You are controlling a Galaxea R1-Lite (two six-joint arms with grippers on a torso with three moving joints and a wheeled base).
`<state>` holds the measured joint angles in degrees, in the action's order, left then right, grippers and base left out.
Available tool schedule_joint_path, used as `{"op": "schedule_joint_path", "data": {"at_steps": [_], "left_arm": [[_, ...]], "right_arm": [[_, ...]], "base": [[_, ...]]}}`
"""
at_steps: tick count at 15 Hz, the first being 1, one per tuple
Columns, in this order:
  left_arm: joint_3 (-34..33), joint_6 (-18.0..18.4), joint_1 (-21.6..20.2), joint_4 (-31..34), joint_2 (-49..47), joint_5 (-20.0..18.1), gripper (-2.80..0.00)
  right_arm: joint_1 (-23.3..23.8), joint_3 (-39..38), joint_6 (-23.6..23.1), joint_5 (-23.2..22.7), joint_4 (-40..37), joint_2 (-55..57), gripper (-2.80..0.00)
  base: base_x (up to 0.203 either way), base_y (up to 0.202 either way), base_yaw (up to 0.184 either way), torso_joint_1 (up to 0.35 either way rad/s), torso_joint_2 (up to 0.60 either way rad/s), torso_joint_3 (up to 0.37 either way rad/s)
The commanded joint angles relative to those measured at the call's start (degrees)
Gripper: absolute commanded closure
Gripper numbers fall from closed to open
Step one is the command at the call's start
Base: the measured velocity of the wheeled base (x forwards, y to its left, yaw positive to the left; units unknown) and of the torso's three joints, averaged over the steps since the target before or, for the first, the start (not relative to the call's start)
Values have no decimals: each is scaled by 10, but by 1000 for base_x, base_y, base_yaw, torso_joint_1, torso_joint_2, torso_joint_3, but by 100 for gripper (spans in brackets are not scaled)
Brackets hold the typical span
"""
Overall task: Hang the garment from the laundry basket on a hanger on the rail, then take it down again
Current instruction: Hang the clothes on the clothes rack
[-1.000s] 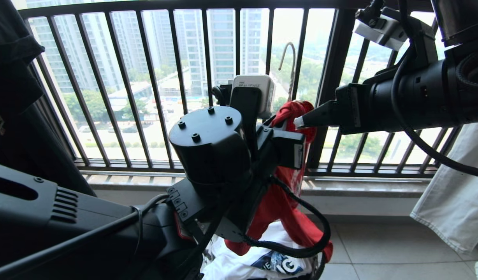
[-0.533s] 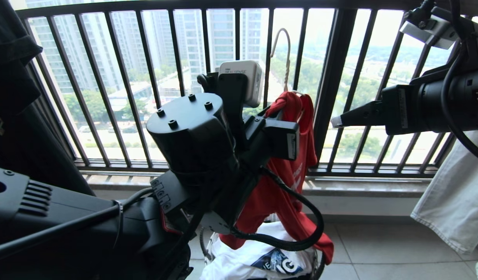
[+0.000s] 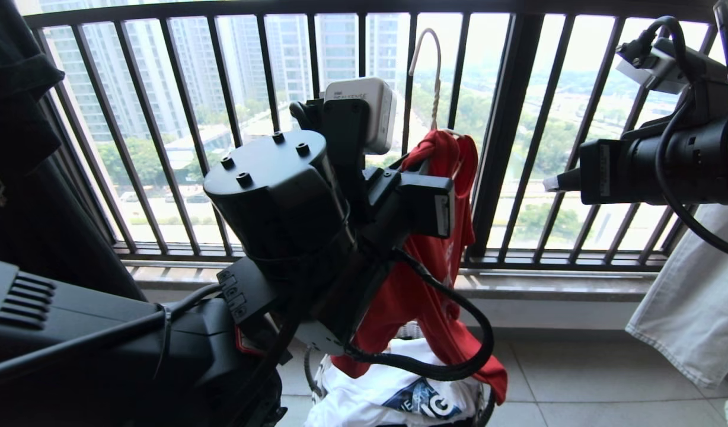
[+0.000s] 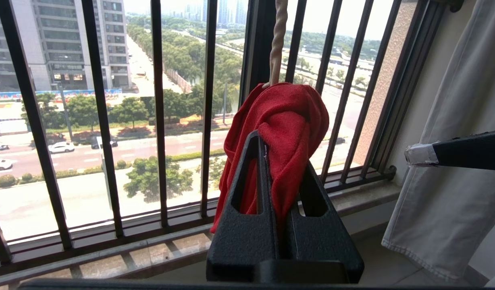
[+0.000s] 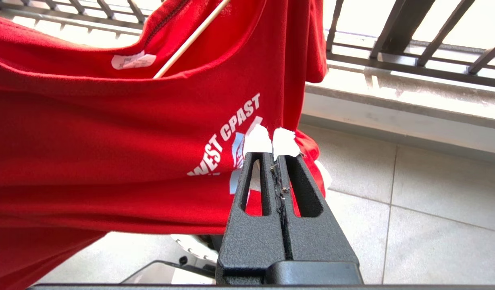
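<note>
red west coast t-shirt [image 3: 435, 261] hangs bunched on the white wire hanger [image 3: 426, 71], held up mid-air in front of the dark window railing [image 3: 506, 142]; its lower hem trails down to the laundry basket [image 3: 488, 409] at 6 o'clock. left gripper [image 4: 267, 149] is clenched on the bunched neck/shoulder fabric just under the hanger's twisted stem.

change: a second ago the right gripper [image 3: 551, 182] had its tip at the shirt's shoulder with jaws spread; it has since pulled away toward 3 o'clock and snapped closed on nothing, taped tips touching, well apart from the fabric. the left arm has lifted the bundle a little. reads as shirt threaded onto the hanger, right arm letting go, left now carrying it alone. the hook is free, not on any rail; no rail in view, so hanging is not yet done.

around: white printed t-shirt [image 3: 393, 397] in the basket under the red one, black shirt [image 3: 20, 136] at 9 o'clock, pale cloth [image 3: 690, 296] hanging at 4 o'clock. the left arm's bulk blocks most of the head view, and the shirt is still bunched, not spread on the hanger.
</note>
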<state>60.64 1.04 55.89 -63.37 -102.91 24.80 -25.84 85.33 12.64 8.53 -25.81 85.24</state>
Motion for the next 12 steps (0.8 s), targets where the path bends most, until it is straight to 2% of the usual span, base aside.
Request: {"op": "schedule_joint_path", "data": {"at_steps": [1,4,5,12], "left_arm": [[0,0,0,-3,6,2,0],[0,1,0,0,1,2,0],[0,1,0,0,-2,2,0],[0,2,1,0,-3,2,0]], "right_arm": [[0,-33,0,-1,68,24,0],[2,-40,6,-1,133,63,0],[2,-39,7,0,146,73,-280],[16,-21,1,0,241,147,-280]], "base": [[0,0,0,0,0,0],[0,0,0,0,0,0],[0,0,0,0,0,0],[0,0,0,0,0,0]]}}
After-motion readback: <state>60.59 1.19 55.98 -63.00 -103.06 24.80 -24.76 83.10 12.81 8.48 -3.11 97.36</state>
